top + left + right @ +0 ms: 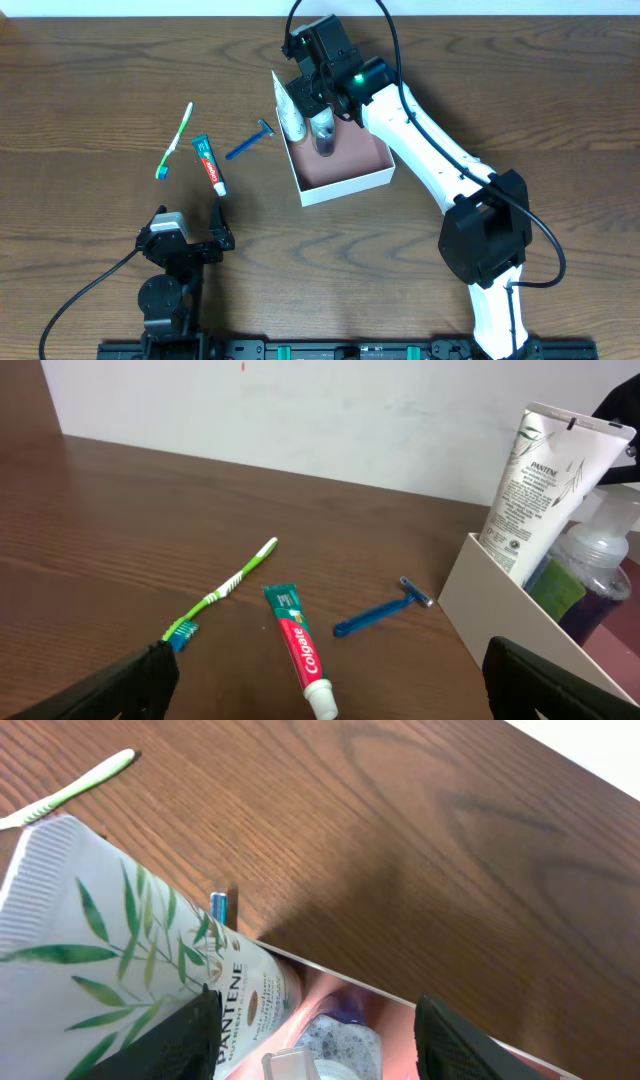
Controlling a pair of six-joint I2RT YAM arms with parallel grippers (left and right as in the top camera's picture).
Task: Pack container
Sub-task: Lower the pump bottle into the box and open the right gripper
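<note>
The container [375, 160] is a shallow square box with white walls and a pinkish inside, at the table's centre. A white Pantene tube [289, 108] leans inside its left wall, and a clear pump bottle [323, 137] with purple liquid stands beside it. My right gripper [322, 92] hovers over both, open, with the bottle [338, 1038] between its spread fingers [320, 1042] and the tube [100, 910] at its left finger. My left gripper [192, 243] is open and empty near the front edge. In the left wrist view its fingers [335, 678] frame the toothpaste [298, 648].
A green toothbrush [177, 140], a red-and-green Colgate toothpaste tube [209, 165] and a blue razor [250, 140] lie on the wooden table left of the box. The left wrist view shows the toothbrush [225, 590], the razor [385, 615] and the box wall [500, 610].
</note>
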